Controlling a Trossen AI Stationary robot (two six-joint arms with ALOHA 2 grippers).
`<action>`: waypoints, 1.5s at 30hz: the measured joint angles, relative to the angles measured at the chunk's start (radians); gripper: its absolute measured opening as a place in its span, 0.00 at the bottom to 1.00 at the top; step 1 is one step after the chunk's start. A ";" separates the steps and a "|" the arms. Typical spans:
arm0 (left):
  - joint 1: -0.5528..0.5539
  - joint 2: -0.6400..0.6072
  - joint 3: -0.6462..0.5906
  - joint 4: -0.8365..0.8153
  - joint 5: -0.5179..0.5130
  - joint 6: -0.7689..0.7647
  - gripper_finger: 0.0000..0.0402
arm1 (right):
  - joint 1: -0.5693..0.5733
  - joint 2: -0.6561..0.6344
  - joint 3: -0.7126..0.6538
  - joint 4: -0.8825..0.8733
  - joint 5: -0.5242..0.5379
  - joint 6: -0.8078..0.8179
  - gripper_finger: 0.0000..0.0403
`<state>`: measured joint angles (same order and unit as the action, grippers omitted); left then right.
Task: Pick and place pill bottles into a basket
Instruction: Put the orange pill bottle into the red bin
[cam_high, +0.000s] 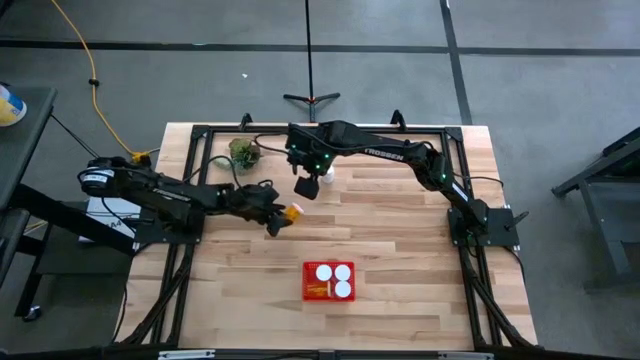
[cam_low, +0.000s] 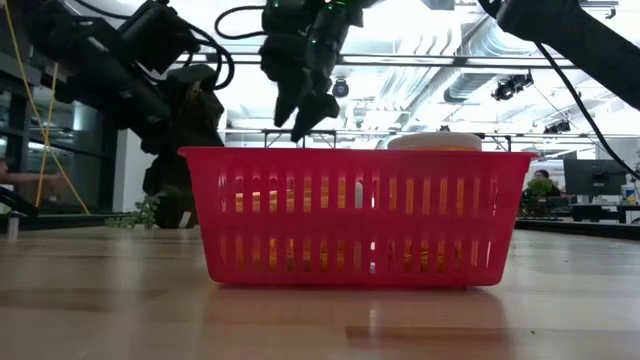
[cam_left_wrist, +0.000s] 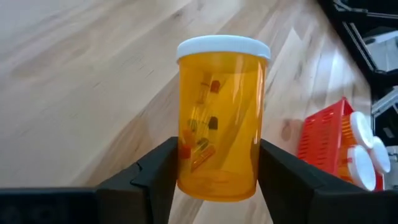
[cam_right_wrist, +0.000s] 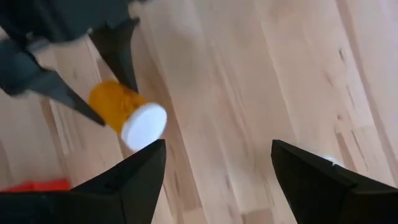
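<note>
Left of centre in the high view, the left hand (cam_high: 283, 217) pinches an orange pill bottle (cam_high: 293, 212) above the desk (cam_high: 400, 260). The right hand (cam_high: 305, 187), spread and empty, hangs just beyond it. The red basket (cam_high: 329, 297) sits lower centre, holding white-capped bottles (cam_high: 334, 279).

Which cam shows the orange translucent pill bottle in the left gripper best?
Left wrist view: the orange translucent pill bottle with white cap fills the frame between the left gripper fingers, pills visible inside. The right wrist view shows the bottle smaller and blurred; the high view only an orange speck; the low view hides it.
</note>
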<state>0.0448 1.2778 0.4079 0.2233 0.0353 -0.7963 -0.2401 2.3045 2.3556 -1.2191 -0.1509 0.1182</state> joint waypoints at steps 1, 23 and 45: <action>0.000 0.000 0.004 -0.003 0.000 0.006 0.59 | -0.002 -0.001 0.000 -0.011 -0.004 -0.008 0.70; 0.001 0.000 0.037 0.250 0.039 0.138 0.51 | -0.017 -0.068 0.000 0.105 -0.487 -0.072 0.70; -0.142 0.000 0.037 0.538 -0.016 0.134 0.53 | -0.094 -0.117 0.002 0.437 -0.649 0.106 0.70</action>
<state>-0.0977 1.2778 0.4446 0.7609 0.0195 -0.6620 -0.3337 2.1871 2.3573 -0.7819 -0.8000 0.2240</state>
